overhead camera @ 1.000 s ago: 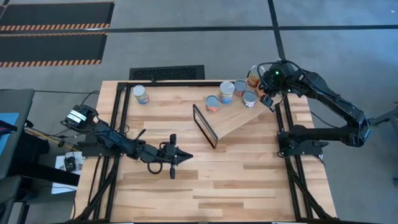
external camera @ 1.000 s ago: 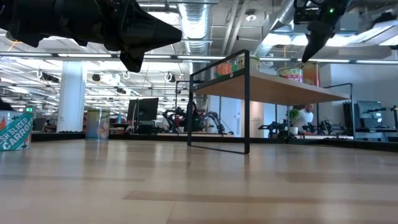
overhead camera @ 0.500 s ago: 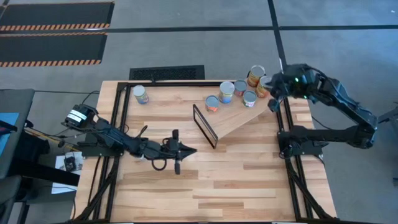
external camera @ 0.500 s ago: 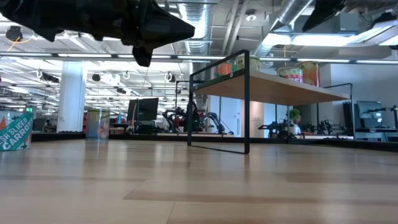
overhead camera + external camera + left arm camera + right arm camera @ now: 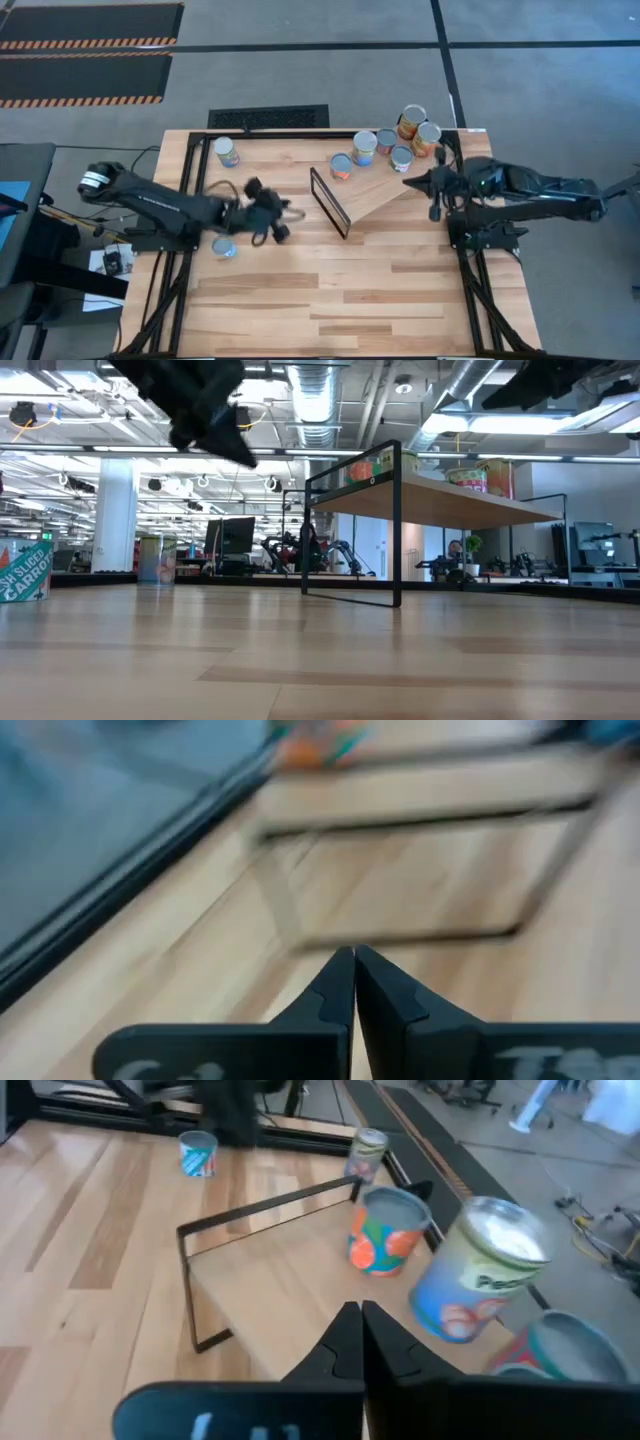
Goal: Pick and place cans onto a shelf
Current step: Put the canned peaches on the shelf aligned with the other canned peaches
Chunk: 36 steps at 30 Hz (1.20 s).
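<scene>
The shelf (image 5: pixel 378 190), a level light-wood board with a black frame (image 5: pixel 329 201) at its left end, carries several cans (image 5: pixel 364 148) along its far side; they also show in the right wrist view (image 5: pixel 388 1230). One can (image 5: pixel 227 152) stands on the table at the far left. Another can (image 5: pixel 224 247) stands beside the left arm. My left gripper (image 5: pixel 288 213) hangs shut and empty just left of the frame. My right gripper (image 5: pixel 408 182) is shut and empty over the shelf's right corner, near side of the cans.
A black rail frame (image 5: pixel 192 200) runs around the slatted table top. The right arm's base (image 5: pixel 485 228) stands at the table's right edge. The table's near half (image 5: pixel 350 300) is bare wood. Grey floor and striped mats lie beyond the far edge.
My right gripper has drawn back from the cans at the shelf's far right toward the near edge, and its fingers have shut on nothing. My left arm has swung toward the far edge, bringing its shut gripper closer to the frame and uncovering the can beside it.
</scene>
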Each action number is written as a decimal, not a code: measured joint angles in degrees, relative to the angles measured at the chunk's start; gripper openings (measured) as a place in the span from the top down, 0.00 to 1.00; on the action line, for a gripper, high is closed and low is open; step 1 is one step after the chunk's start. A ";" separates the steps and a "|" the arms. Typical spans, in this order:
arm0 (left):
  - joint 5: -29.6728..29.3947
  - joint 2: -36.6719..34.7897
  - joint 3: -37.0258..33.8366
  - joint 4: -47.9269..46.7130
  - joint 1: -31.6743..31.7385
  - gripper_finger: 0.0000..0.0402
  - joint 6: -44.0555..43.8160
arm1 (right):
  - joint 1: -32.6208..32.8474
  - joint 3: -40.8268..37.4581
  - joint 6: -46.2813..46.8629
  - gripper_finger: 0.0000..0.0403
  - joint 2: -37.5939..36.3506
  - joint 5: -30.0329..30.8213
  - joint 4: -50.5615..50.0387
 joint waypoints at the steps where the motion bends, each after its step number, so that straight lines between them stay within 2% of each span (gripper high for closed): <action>1: 1.21 -0.71 1.04 -5.52 1.98 1.00 -1.73 | 1.77 -1.33 0.05 0.99 -0.28 1.31 1.42; 4: 6.37 -1.99 2.74 -19.08 9.43 1.00 -3.05 | 7.45 -4.47 0.17 0.98 -0.72 5.66 6.34; 9: 16.91 -1.90 4.04 -26.99 24.16 1.00 3.63 | 16.73 -7.60 -0.73 0.99 -0.65 11.47 14.22; 13: 18.95 -1.74 4.16 -29.42 34.57 0.97 8.31 | 22.93 -8.51 -0.92 0.98 0.33 14.24 17.70; 17: 18.89 -1.72 4.16 -32.26 42.56 0.88 11.65 | 27.91 -8.59 -0.91 0.98 2.52 17.57 18.47; 22: 15.28 -1.09 4.16 -31.99 48.62 0.74 14.07 | 32.06 -8.60 -2.02 0.98 5.11 22.94 18.77; 26: 15.12 1.31 4.16 -31.48 52.46 0.68 17.04 | 32.85 -8.60 -3.12 0.98 6.89 25.54 20.47; 36: 10.12 7.69 4.14 -28.47 56.22 0.66 21.21 | 32.81 -8.60 -3.93 0.98 8.09 25.65 21.49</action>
